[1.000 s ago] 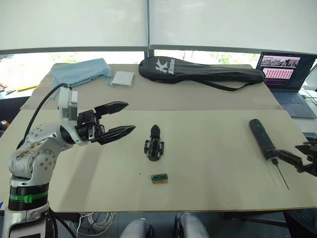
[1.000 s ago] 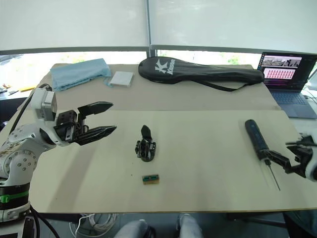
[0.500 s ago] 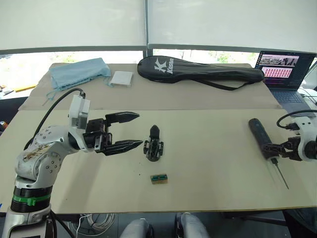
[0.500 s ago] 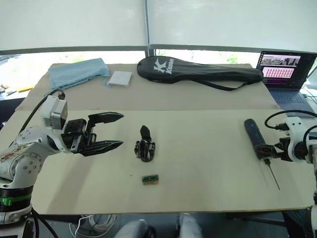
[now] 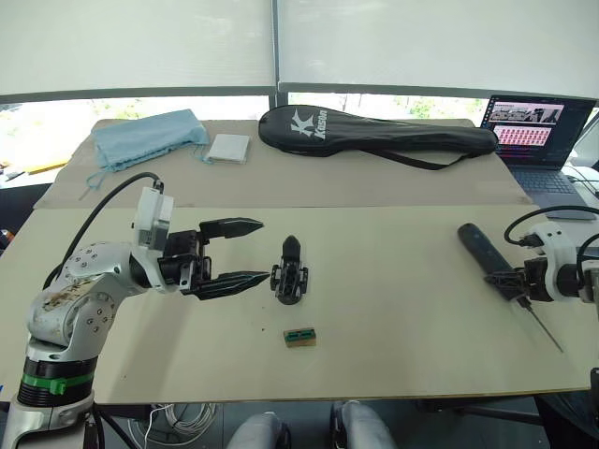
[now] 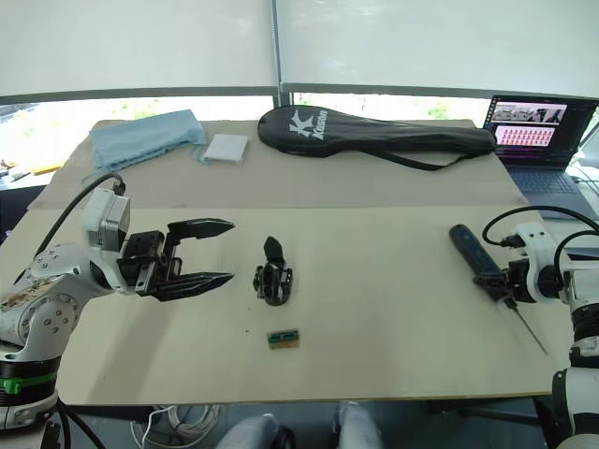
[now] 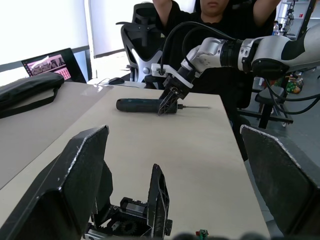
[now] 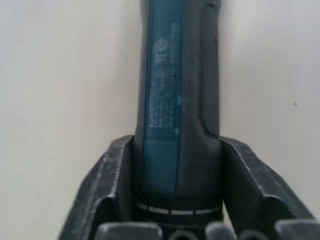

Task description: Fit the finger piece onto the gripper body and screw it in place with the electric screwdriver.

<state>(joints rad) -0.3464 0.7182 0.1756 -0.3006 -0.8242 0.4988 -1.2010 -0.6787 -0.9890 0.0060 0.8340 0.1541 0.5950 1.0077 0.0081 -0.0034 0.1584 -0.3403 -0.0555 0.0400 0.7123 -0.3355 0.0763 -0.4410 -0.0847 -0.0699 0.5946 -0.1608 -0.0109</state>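
Right gripper (image 5: 514, 283) is clamped on the electric screwdriver (image 5: 480, 253) at its narrow bit end; in the right wrist view both fingers (image 8: 112, 190) press against the sides of the barrel. The screwdriver lies on the table (image 5: 393, 309) near its right edge, thick rounded end pointing away from the robot, thin metal bit (image 5: 546, 331) angled toward the near right corner. Left gripper (image 5: 241, 253) sits left of centre, fingers spread wide apart, holding nothing, tips well above the table, to the left of the gripper body (image 5: 289, 274) and higher than it. Gripper body rests on the table at centre, its one pointed finger directed toward the far side. Small green-and-tan box (image 5: 299, 337) lies near it, on the robot's side. The finger piece cannot be made out as a separate item. Far side of table: long black racket bag (image 5: 374, 134), blue cloth (image 5: 150, 136), white pad (image 5: 230, 148), open laptop (image 5: 543, 131) at far right.
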